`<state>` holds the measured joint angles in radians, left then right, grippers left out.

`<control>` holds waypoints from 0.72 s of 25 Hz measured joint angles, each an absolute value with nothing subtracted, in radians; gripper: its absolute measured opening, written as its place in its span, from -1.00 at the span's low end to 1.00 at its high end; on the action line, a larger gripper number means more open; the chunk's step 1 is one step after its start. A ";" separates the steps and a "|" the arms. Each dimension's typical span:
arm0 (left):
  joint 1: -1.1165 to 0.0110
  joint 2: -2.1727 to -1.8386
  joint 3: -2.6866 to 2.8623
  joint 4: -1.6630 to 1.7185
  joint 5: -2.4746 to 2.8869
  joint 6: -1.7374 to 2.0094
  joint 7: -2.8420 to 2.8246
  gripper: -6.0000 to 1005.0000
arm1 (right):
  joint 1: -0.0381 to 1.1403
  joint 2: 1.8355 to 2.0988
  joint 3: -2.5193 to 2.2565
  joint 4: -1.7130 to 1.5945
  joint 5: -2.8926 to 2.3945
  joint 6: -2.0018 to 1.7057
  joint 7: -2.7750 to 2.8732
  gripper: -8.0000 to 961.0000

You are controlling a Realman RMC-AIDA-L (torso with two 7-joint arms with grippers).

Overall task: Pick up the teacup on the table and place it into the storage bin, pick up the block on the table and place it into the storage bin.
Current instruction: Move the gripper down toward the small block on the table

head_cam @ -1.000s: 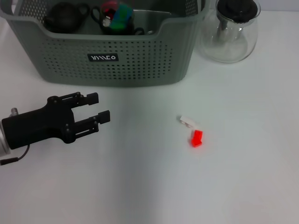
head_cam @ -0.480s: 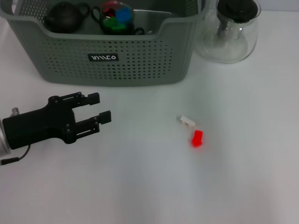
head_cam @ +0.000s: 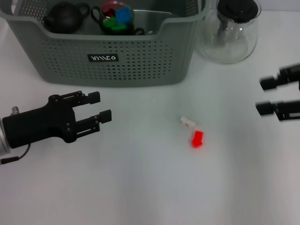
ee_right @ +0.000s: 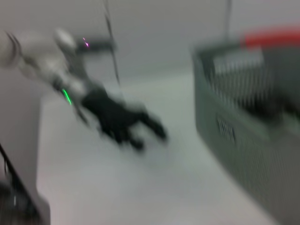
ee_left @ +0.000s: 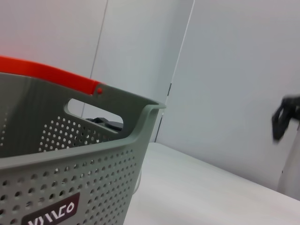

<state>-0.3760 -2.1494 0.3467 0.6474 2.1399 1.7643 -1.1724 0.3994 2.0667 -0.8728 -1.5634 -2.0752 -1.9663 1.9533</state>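
The storage bin stands at the far side of the white tabletop, its black label facing the robot; inside it sit a dark teapot and, beside it, the teacup holding coloured pieces — red, green and blue. The block, bright red, lies on the open tabletop well in front of the bin and off toward its right end; a small white piece lies just beside it on the far side. A clear glass carafe with a black lid stands just right of the bin.

The left end effector hovers low near the bin's front wall, its two fingers apart and holding nothing; the left wrist view shows the bin's perforated wall close up, with an orange-red strip along its far rim. The right end effector reaches in at the right edge, well apart from the block — its fingers are spread and empty.
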 joint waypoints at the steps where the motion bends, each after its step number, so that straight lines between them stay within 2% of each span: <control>1: -0.376 -2.149 0.347 0.647 2.140 1.765 -1.173 0.26 | 0.414 2.069 -0.889 -1.564 -2.143 -1.969 1.983 0.39; 6: -0.376 -2.149 0.347 0.646 2.140 1.766 -1.173 0.26 | 0.511 2.100 -1.024 -1.534 -2.388 -1.939 2.090 0.26; 15: -0.369 -2.149 0.347 0.644 2.140 1.764 -1.167 0.26 | 0.709 2.100 -1.278 -1.318 -2.502 -1.733 2.451 0.04; 18: -0.364 -2.149 0.343 0.644 2.140 1.763 -1.167 0.26 | 0.749 2.101 -1.383 -1.256 -2.519 -1.694 2.505 0.03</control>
